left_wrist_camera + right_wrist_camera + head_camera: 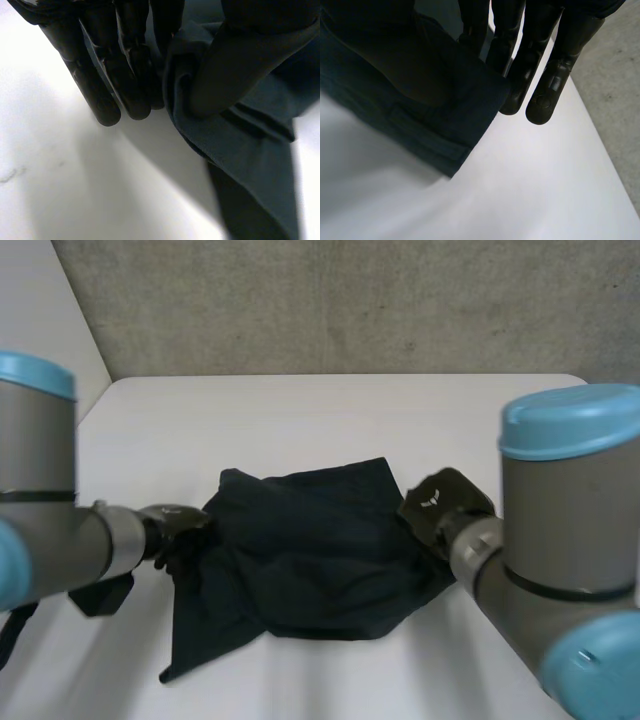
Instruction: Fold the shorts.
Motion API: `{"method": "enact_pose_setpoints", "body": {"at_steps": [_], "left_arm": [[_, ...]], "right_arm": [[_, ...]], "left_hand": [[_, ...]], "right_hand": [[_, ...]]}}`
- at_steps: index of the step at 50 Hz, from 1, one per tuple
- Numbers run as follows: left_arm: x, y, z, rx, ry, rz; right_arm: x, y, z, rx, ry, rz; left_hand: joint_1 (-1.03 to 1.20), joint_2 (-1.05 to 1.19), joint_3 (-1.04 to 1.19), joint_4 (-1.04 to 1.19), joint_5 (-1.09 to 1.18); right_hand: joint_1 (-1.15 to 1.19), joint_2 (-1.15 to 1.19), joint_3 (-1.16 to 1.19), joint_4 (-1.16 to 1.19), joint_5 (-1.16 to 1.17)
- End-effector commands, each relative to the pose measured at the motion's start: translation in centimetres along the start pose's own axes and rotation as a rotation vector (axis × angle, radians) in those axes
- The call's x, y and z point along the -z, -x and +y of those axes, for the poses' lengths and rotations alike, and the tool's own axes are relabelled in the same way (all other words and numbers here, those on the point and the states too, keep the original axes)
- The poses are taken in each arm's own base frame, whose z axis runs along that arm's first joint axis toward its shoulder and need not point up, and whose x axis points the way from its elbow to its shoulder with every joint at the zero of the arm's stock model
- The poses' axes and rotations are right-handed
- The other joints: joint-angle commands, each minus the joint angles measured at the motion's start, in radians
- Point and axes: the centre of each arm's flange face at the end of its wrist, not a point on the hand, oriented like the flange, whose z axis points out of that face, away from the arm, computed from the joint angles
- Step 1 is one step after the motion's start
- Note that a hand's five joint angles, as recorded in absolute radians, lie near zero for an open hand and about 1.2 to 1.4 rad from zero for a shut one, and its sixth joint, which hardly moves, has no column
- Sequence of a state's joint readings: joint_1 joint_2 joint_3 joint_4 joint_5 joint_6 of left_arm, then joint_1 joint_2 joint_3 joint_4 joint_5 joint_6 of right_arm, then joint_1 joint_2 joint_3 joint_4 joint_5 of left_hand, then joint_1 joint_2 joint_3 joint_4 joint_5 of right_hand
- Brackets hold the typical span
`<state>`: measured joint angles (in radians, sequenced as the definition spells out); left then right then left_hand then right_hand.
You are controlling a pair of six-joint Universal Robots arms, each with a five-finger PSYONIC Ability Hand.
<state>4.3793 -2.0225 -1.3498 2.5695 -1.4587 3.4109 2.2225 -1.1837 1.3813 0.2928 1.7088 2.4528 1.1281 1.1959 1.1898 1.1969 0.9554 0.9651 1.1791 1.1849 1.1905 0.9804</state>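
My left hand [107,65] pinches a fold of the dark shorts [320,550] between near-straight fingers and thumb. My right hand [540,60] pinches the opposite edge likewise. The shorts lie bunched between both hands on the white table [330,420].

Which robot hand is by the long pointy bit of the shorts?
The left hand. Its side of the shorts trails a long point toward the camera; beside the right hand they end short and rounded.
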Motion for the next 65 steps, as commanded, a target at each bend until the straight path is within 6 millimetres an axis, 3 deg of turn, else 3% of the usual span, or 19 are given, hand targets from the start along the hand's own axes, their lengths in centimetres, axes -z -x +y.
{"method": "enact_pose_setpoints", "body": {"at_steps": [1, 3, 4, 6, 8, 11, 15, 20, 24, 33, 34, 38, 42, 48, 49, 50, 51, 54, 65], "left_arm": [[-3.6, 3.2, -7.3, -0.008, -0.218, -0.203], [-2.8, 3.9, -9.9, -0.007, -0.322, -0.237], [-1.3, 4.5, -12.9, -0.008, -0.462, -0.271], [0.4, 5.0, -15.8, -0.005, -0.613, -0.304], [2.8, 5.8, -19.1, 0.005, -0.816, -0.348], [4.9, 6.1, -21.6, 0.009, -0.998, -0.379], [9.4, 5.9, -23.3, 0.031, -1.194, -0.399], [8.6, 5.9, -21.3, 0.073, -1.156, -0.369], [5.0, 5.6, -18.0, 0.082, -1.013, -0.311], [-4.6, 4.0, -6.6, 0.102, -0.576, -0.154], [-5.2, 3.8, -5.9, 0.105, -0.548, -0.143], [-7.5, 2.8, -2.0, 0.114, -0.396, -0.105], [-7.2, 2.1, 0.7, 0.116, -0.234, -0.076], [-5.9, 2.7, 1.4, 0.108, -0.147, -0.080], [-5.7, 2.8, 1.4, 0.110, -0.146, -0.083], [-5.3, 3.0, 1.4, 0.114, -0.148, -0.092], [-5.2, 3.2, 1.4, 0.114, -0.146, -0.094], [-4.2, 3.3, 1.0, 0.110, -0.170, -0.110], [1.6, 1.3, 1.7, 0.074, -0.318, -0.119]], "right_arm": [[-4.7, -3.4, -4.6, -0.059, -0.231, 0.209], [-4.8, -5.2, -6.7, -0.090, -0.335, 0.291], [-4.5, -7.6, -9.0, -0.127, -0.459, 0.394], [-4.1, -9.5, -10.5, -0.161, -0.556, 0.475], [-2.3, -12.8, -13.3, -0.206, -0.751, 0.626], [0.9, -16.0, -15.8, -0.245, -0.958, 0.791], [1.5, -17.8, -15.6, -0.252, -1.016, 0.879], [-0.2, -15.8, -13.5, -0.235, -0.883, 0.775], [-2.5, -12.2, -9.8, -0.214, -0.690, 0.620], [-5.6, -4.4, -2.2, -0.164, -0.422, 0.336], [-6.0, -2.8, -0.6, -0.157, -0.372, 0.278], [-5.7, -0.4, 1.9, -0.146, -0.261, 0.182], [-4.9, 0.7, 3.1, -0.155, -0.183, 0.109], [-3.2, 0.6, 3.7, -0.272, -0.107, 0.053], [-3.1, 0.6, 3.6, -0.297, -0.104, 0.049], [-3.1, 0.6, 3.7, -0.322, -0.100, 0.044], [-3.1, 0.5, 3.6, -0.352, -0.102, 0.043], [-3.3, -0.2, 3.6, -0.473, -0.104, 0.061], [-4.5, -0.5, 4.6, -0.682, -0.079, 0.052]], "left_hand": [[0.268, 0.200, 0.206, 0.199, 0.266], [0.268, 0.200, 0.206, 0.199, 0.266], [0.268, 0.200, 0.206, 0.199, 0.266], [0.268, 0.200, 0.206, 0.199, 0.266], [0.268, 0.200, 0.206, 0.199, 0.266], [0.268, 0.200, 0.206, 0.199, 0.266], [0.268, 0.200, 0.206, 0.199, 0.266], [0.268, 0.200, 0.206, 0.199, 0.266], [0.268, 0.200, 0.206, 0.199, 0.266], [0.268, 0.200, 0.206, 0.199, 0.266], [0.268, 0.200, 0.206, 0.199, 0.266], [0.268, 0.200, 0.206, 0.199, 0.266], [0.268, 0.200, 0.206, 0.199, 0.266], [0.268, 0.200, 0.206, 0.199, 0.266], [0.152, 0.084, 0.091, 0.083, 0.150], [-0.355, -0.422, -0.416, -0.423, -0.356], [-0.554, -0.622, -0.616, -0.623, -0.556], [-0.890, -0.958, -0.952, -0.959, -0.892], [-0.909, -0.977, -0.970, -0.978, -0.911]], "right_hand": [[0.431, 0.217, 0.211, 0.206, 0.241], [0.431, 0.217, 0.211, 0.206, 0.241], [0.431, 0.217, 0.211, 0.206, 0.241], [0.431, 0.217, 0.211, 0.206, 0.241], [0.431, 0.217, 0.211, 0.206, 0.241], [0.431, 0.217, 0.211, 0.206, 0.241], [0.431, 0.217, 0.211, 0.206, 0.241], [0.431, 0.217, 0.211, 0.206, 0.241], [0.431, 0.217, 0.211, 0.206, 0.241], [0.431, 0.217, 0.211, 0.206, 0.241], [0.431, 0.217, 0.211, 0.206, 0.241], [0.431, 0.217, 0.211, 0.206, 0.241], [0.431, 0.217, 0.211, 0.206, 0.241], [0.431, 0.217, 0.211, 0.206, 0.241], [0.431, 0.217, 0.211, 0.206, 0.241], [0.431, 0.217, 0.211, 0.206, 0.241], [0.431, 0.217, 0.211, 0.206, 0.241], [0.431, 0.217, 0.211, 0.206, 0.241], [0.431, 0.217, 0.211, 0.206, 0.241]]}}
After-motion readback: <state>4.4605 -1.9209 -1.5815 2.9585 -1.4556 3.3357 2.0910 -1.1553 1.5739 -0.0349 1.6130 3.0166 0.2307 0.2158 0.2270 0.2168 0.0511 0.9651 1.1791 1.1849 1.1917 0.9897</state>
